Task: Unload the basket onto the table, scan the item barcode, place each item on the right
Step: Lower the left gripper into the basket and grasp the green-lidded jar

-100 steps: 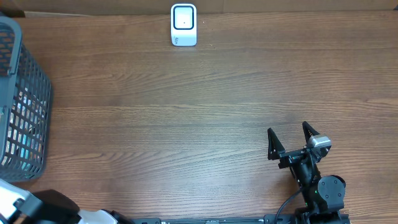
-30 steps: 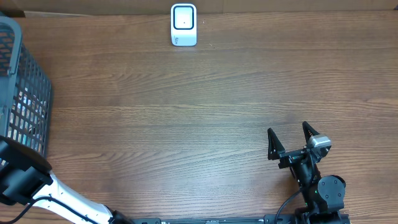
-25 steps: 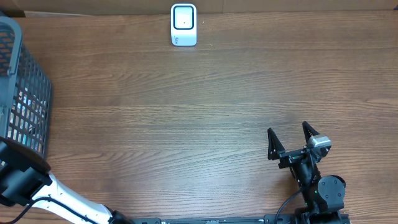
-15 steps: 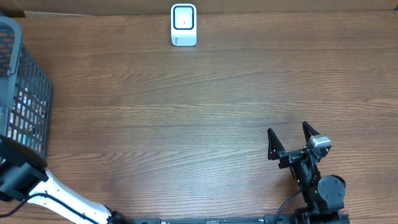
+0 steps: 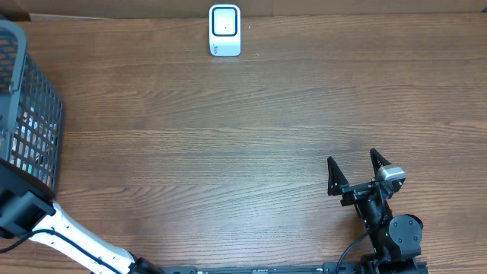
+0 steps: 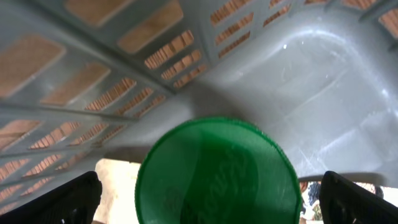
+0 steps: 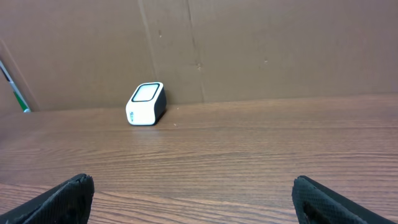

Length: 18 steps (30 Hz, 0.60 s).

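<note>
Grey plastic mesh basket [image 5: 30, 91]: stands at the left edge of the wooden table [image 5: 228, 152]; taken as reference for all entries. Green-lidded item [image 6: 214, 171]: round green top with faint raised lettering, lying inside the basket against its lattice wall near a corner; the body and any barcode are hidden beneath the lid. Left arm [image 5: 68, 232]: white link rising from the near table edge to the near side of the basket, its black end at the basket's rim. Left gripper [image 6: 211, 202]: inside the basket, directly over the green-lidded item, jaws spread wide, one black finger [image 6: 68, 202] to each side of the lid with a gap showing on both sides; nothing held. Barcode scanner [image 5: 224, 30]: small white unit with a dark-framed window, upright at the far table edge, well apart from the basket to its right, backed by a brown cardboard wall [image 7: 249, 43]. Right gripper [image 5: 354, 171]: near the front table edge, on the opposite side of the table from the basket, jaws spread wide and empty, above bare wood, facing the barcode scanner.
</note>
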{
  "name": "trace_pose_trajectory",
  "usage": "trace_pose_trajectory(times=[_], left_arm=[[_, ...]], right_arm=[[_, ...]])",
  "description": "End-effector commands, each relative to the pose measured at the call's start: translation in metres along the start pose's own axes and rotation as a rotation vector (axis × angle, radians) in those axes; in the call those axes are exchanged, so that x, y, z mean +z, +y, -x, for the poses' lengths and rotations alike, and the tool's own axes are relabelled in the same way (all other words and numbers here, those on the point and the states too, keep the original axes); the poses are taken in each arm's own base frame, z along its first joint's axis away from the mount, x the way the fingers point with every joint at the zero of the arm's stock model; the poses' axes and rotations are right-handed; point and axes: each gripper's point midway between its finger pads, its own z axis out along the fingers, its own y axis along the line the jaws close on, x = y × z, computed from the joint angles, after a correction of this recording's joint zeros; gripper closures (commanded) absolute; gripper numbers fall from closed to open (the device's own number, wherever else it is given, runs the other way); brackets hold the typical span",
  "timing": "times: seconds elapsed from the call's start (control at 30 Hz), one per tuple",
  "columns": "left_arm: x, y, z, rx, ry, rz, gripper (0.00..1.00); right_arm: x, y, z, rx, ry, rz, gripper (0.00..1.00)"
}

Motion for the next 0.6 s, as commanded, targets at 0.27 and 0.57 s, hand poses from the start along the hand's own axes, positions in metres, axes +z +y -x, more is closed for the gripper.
trace_pose_trajectory(times=[0.27,0.57], left_arm=[[0.016,0.001,0.001,-0.013,-0.014,0.007,0.08],[0.022,0.0,-0.002,-0.013,-0.015,0.008,0.19]], right_arm=[[0.0,0.001,-0.002,-0.004,-0.002,0.007,0.0],[0.0,0.001,-0.002,-0.004,-0.002,0.007,0.0]])
